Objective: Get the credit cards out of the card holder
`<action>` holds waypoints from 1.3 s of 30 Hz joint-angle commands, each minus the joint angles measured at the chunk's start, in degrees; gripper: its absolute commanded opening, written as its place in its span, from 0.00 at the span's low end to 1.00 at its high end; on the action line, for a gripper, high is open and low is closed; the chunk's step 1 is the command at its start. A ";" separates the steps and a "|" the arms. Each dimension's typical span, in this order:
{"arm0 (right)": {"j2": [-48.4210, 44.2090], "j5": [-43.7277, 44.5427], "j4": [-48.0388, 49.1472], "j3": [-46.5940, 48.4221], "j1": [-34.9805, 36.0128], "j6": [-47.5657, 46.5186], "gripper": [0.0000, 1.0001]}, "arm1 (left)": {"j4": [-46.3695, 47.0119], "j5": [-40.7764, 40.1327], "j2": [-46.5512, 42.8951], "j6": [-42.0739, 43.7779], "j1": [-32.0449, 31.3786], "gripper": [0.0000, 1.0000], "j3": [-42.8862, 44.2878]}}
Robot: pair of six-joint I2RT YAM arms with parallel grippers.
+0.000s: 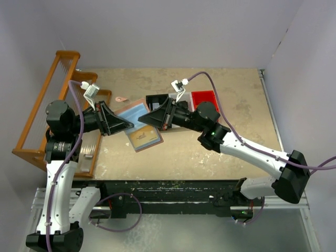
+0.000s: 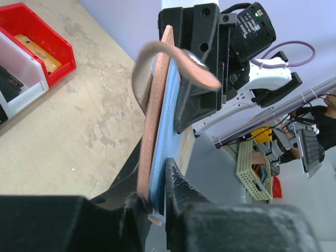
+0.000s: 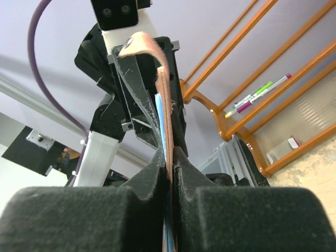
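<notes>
**Two-arm card extraction, grasp established.** Nearest, the left arm's black fingers [image 2: 178,186] are closed on one edge of the salmon-pink leather-like bifold card holder [image 1: 132,112]. The right arm's black fingers [image 3: 185,170] pinch the opposite edge. The holder is spread open between them over the middle of the speckled beige counter [image 1: 210,152], with its pale blue lining on the far side. A tan-orange rectangle [image 1: 144,137] shows in its near half and is judged to be a credit card not yet pulled from its pocket. Farther right, a red plastic bin [image 2: 67,62] holds a flat tan-orange item, possibly a removed card, though this cannot be confirmed. No pale striped card is visible. Both wrist views show the holder edge-on, which conceals its pockets.
</notes>
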 commanded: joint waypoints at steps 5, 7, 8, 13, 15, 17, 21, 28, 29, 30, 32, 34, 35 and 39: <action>-2.56 -9.92 -6.70 5.14 -1.22 -5.54 0.51 | 0.26 0.61 0.48 1.27 -0.07 0.01 0.45; -1.62 -15.61 -15.08 10.35 -2.32 -11.59 0.61 | -0.73 0.99 0.76 2.32 -0.07 0.00 0.98; -0.85 -18.05 -19.30 13.16 -2.50 -14.48 0.64 | -1.30 1.14 0.97 2.79 -0.07 0.00 1.34; 4.02 -24.00 -36.55 23.21 -2.57 -26.73 0.70 | -2.94 2.60 0.98 4.46 -0.07 0.00 2.00; 5.60 -25.41 -39.68 25.02 -2.57 -29.35 0.71 | -3.85 2.81 0.60 5.29 -0.05 0.00 1.70; 7.08 -26.51 -41.65 26.31 -2.57 -31.04 0.71 | -5.19 3.57 0.52 6.24 -0.07 0.00 1.53; 9.40 -27.79 -43.53 28.38 -2.57 -34.06 0.68 | -9.86 4.97 1.18 10.28 -0.05 0.00 2.73; 10.92 -29.59 -42.11 29.41 -2.52 -33.80 0.42 | -15.43 6.72 3.39 15.98 -0.07 0.00 4.22; 11.10 -29.65 -42.06 29.50 -2.51 -33.60 0.38 | -15.57 6.96 3.56 16.30 -0.07 0.00 4.30; 11.23 -29.66 -41.93 29.47 -2.48 -33.39 0.33 | -15.69 7.17 3.74 16.62 -0.07 0.00 4.56; 11.08 -29.55 -40.90 28.80 -2.49 -32.67 0.22 | -16.49 7.18 3.98 17.84 -0.12 0.00 5.12; 10.56 -29.48 -38.91 27.32 -2.48 -30.85 0.10 | -17.26 6.90 4.15 18.89 -0.12 0.00 5.77; 10.16 -29.61 -38.09 26.25 -2.48 -30.06 0.03 | -17.71 6.89 4.28 19.40 -0.03 0.00 5.98; 8.34 -27.19 -36.30 24.32 -2.70 -28.89 0.00 | -18.68 7.02 5.01 20.38 -0.07 0.05 6.16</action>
